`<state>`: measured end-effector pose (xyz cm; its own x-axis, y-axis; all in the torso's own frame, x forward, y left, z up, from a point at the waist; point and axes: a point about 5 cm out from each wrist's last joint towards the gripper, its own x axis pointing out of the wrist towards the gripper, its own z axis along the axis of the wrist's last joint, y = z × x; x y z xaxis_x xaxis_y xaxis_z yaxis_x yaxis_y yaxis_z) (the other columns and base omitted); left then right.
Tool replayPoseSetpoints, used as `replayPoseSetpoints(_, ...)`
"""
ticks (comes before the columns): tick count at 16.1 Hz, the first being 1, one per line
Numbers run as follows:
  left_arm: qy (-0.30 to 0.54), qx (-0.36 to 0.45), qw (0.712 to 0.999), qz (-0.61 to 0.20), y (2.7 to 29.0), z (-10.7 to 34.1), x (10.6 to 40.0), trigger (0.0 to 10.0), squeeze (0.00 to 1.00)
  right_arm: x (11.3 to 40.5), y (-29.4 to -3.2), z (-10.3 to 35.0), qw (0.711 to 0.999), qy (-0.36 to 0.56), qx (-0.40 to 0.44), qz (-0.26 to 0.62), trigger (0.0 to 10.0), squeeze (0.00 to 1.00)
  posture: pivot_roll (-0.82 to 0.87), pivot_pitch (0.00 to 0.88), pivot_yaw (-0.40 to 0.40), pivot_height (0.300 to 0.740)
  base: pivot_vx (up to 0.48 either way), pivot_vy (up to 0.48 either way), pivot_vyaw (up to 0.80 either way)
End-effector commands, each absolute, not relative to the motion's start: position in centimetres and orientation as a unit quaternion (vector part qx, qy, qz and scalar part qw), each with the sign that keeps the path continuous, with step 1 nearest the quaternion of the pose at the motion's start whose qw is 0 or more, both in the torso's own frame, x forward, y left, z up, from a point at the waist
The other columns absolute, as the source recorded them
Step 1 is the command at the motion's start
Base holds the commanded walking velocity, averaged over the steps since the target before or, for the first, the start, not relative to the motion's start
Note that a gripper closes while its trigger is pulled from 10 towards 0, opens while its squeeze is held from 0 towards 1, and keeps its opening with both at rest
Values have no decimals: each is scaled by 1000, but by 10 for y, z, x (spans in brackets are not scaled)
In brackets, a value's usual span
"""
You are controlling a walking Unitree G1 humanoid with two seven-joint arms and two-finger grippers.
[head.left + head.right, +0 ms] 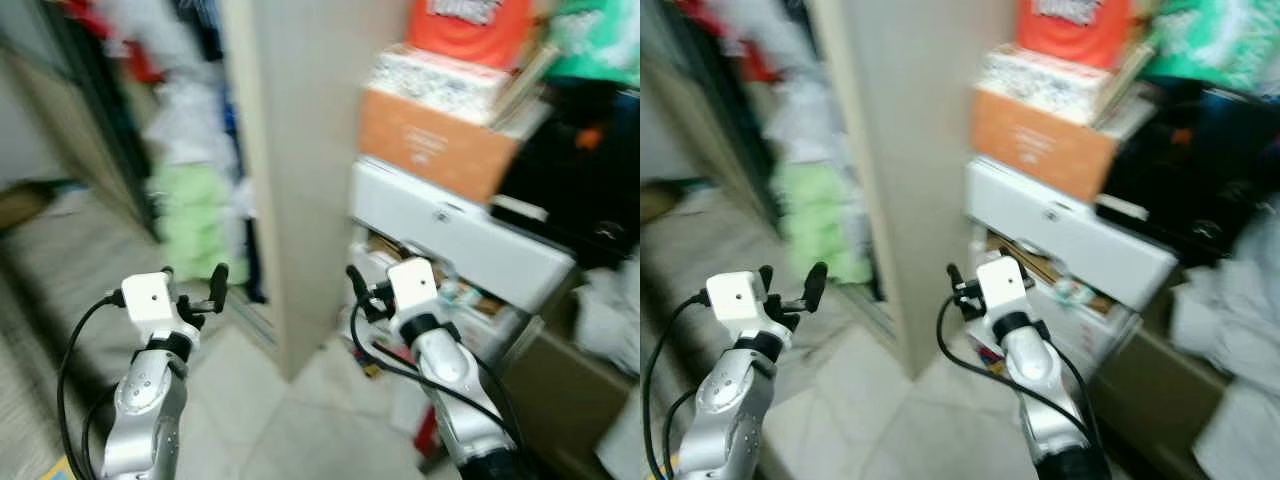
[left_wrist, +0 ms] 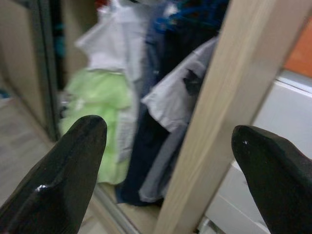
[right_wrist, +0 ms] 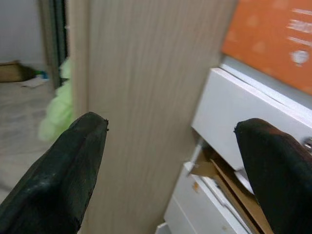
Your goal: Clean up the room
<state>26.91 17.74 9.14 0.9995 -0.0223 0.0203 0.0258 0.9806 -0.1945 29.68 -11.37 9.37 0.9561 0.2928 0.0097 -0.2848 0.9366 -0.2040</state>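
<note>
Wooden wardrobe panel point(image 1: 300, 170) upright. Left gripper point(image 1: 192, 290) left of panel, right gripper point(image 1: 365, 290) right; both raised forward, fingers spread, empty.

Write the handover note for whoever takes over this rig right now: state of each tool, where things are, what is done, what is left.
Left tool: open, empty, raised toward the open wardrobe, where the light green garment hangs among other clothes.
Right tool: open, empty, raised in front of the wooden wardrobe panel and the white drawer unit.
Things: an orange box sits on the drawer unit with more items piled above; cardboard pokes out under the upper white drawer. The head views are blurred.
Done: nothing visibly tidied.
Left: pick a first item; nothing is held yet.
</note>
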Motion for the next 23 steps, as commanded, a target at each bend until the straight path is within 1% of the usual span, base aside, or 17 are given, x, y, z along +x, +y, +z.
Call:
replayPoseSetpoints(1,-4,-98,995,-18,173,90,269,10000,0,298,-119,94,985,-17,-102,139,10000,0,-104,52,-29,740,0,0,800)
replayPoseSetpoints(20,-3,-98,995,-21,171,89,269,10000,0,298,-119,93,984,-18,-105,146,10000,0,-104,45,-33,740,0,0,800)
replayPoseSetpoints(23,-3,-97,995,-23,171,89,269,10000,0,298,-118,93,983,-18,-104,148,10000,0,-101,41,-33,740,0,0,621)
